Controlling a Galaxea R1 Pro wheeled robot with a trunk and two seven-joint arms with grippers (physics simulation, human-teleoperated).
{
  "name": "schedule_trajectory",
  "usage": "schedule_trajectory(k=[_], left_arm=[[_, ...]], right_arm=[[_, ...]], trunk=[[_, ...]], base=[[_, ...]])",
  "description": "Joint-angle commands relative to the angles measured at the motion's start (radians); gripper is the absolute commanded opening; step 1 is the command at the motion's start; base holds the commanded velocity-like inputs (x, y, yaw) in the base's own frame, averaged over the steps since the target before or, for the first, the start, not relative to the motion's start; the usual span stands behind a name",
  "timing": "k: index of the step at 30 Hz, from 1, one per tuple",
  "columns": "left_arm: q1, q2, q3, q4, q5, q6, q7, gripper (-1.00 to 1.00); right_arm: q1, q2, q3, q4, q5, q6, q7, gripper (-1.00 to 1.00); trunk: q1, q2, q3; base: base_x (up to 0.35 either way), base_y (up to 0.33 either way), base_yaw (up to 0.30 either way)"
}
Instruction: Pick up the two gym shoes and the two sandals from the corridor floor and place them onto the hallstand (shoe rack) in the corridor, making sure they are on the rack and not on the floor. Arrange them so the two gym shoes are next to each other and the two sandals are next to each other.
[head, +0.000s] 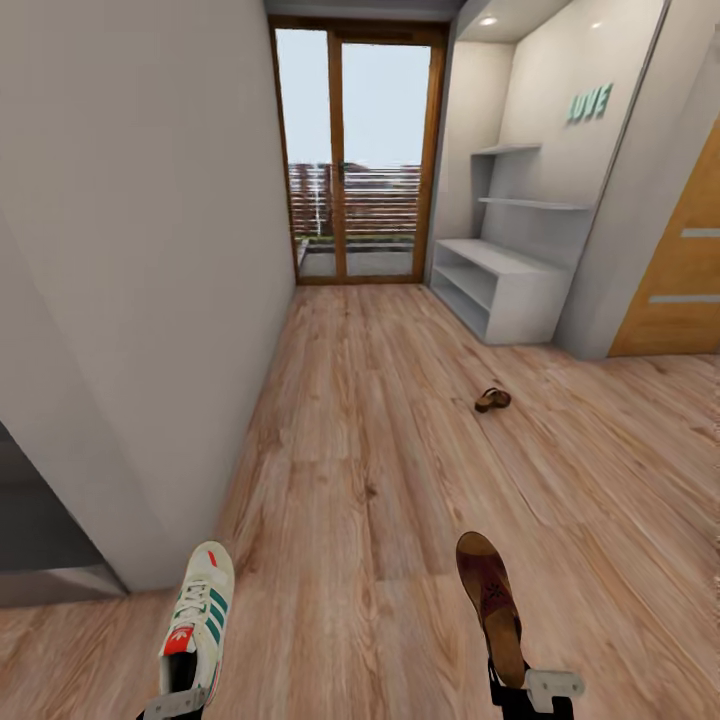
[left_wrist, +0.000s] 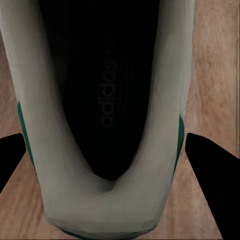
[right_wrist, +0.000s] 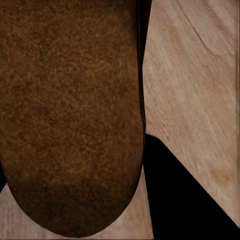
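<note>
Now your left hand is clamped on a gym shoe at lower left, your right hand grips a sandal at lower right; another sandal lies mid-floor, the hallstand upper right.

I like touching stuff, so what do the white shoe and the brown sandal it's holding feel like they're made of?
The gym shoe looks like smooth cream leather or leather-like material, matte, with green stripes. The sandal has a fuzzy brown insole, probably suede: the right wrist view shows a grainy, napped surface.
</note>
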Motion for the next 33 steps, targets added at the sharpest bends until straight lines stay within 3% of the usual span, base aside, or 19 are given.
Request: schedule_trajectory(k=[1,33], left_arm=[[0.000,0.000,0.004,0.000,0.008,-0.001,-0.011,-1.00],[0.000,0.000,0.004,-0.001,0.009,-0.001,-0.011,-1.00]], right_arm=[[-0.001,0.000,0.000,0.001,0.001,-0.002,-0.002,-1.00],[-0.001,0.000,0.000,0.001,0.003,-0.003,-0.001,-1.00]], trunk=[[0.000,0.000,-0.001],[0.000,0.000,-0.001]], base=[[0.340,0.000,-0.239],[0.340,0.000,-0.016]])
